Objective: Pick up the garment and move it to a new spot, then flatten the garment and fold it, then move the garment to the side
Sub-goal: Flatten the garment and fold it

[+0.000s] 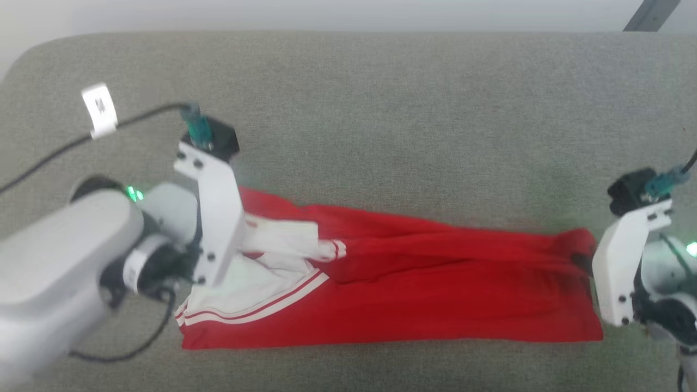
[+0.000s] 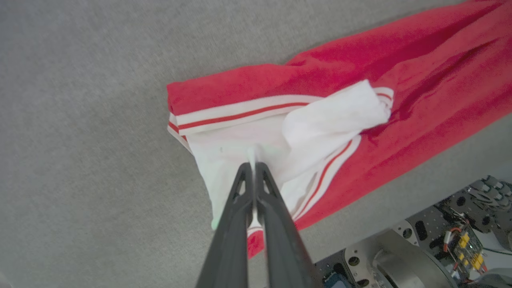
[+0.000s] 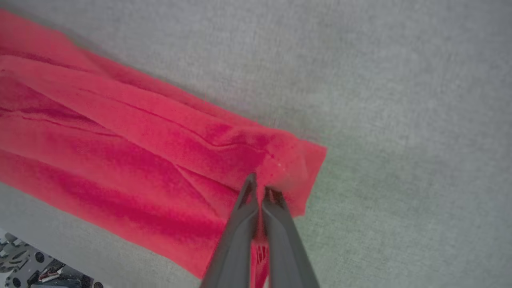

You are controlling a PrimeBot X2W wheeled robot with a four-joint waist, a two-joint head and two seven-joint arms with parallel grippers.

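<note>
Left wrist view, left gripper (image 2: 253, 168) clamped tight on white panel of red-and-white sports jersey (image 2: 420, 88), right wrist view, right gripper (image 3: 261, 186) pinching its red end.

No readable text; white tag (image 1: 99, 111) on cable (image 1: 142, 114) bears dark mark, too blurred to read.

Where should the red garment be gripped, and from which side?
At its two short ends, from above: the garment lies as a long band, so end grips should keep it taut. The left gripper pinches the white end, the right gripper the red end.
</note>
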